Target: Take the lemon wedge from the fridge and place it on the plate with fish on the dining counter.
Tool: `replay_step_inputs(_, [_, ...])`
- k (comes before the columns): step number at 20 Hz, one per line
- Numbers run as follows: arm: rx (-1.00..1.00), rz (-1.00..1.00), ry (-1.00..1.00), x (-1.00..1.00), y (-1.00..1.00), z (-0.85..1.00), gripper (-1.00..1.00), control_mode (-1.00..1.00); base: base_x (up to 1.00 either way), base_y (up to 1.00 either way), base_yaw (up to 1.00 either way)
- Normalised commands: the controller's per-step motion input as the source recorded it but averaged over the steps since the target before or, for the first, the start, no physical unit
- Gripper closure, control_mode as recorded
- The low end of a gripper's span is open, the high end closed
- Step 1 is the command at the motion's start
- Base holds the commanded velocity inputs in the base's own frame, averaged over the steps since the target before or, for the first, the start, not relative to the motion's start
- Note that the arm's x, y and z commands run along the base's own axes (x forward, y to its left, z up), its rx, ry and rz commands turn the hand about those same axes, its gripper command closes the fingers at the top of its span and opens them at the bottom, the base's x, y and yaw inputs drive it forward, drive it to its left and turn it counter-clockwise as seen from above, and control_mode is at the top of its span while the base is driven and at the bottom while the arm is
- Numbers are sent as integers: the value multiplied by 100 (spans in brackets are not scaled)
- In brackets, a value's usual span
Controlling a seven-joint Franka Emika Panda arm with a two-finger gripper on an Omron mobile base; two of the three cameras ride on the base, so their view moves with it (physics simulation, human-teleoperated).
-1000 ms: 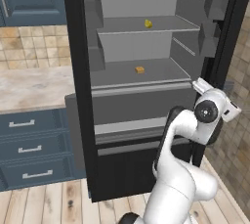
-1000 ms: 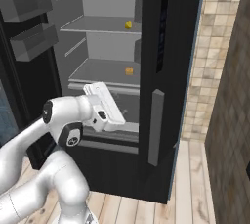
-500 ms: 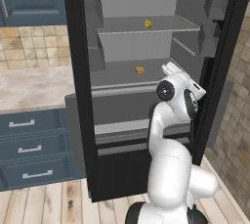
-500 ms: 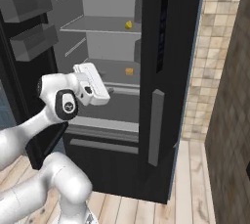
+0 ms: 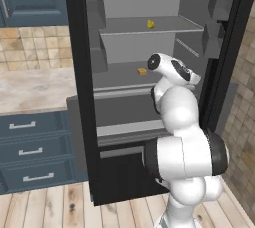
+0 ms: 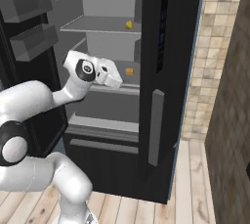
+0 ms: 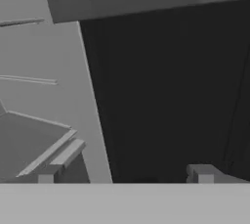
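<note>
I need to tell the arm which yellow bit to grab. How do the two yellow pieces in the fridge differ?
The lemon wedge is bright yellow and curved; the chunk is darker orange-yellow and blocky. The lemon wedge lies on the upper shelf; the chunk lies on the shelf below, close beside the arm's wrist. Both are small, lie loose on a shelf, and neither is in the open tool.

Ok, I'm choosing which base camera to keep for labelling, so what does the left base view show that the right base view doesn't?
Left base view alone: the marbled counter and blue drawers left of the fridge.

Right base view alone: the outer face of the open door with its grey handle, and the tiled wall beyond.

Both: the lemon wedge on the upper shelf, the orange-yellow chunk on the shelf below, and the arm reaching in at that lower level.
</note>
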Motion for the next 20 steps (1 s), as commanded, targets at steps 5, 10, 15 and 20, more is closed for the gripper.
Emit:
replay_step_inputs(5, [0,-21,20,24,-82,0,-100,-100,0,0,0])
replay_step_inputs(10, [0,-20,17,4,-94,-5,-100,-100,0,0,0])
replay_step_inputs(15, [0,-25,14,-16,-100,-13,-100,-100,0,0,0])
replay_step_inputs(20, [0,-24,4,-62,-100,-21,-100,-100,0,0,0])
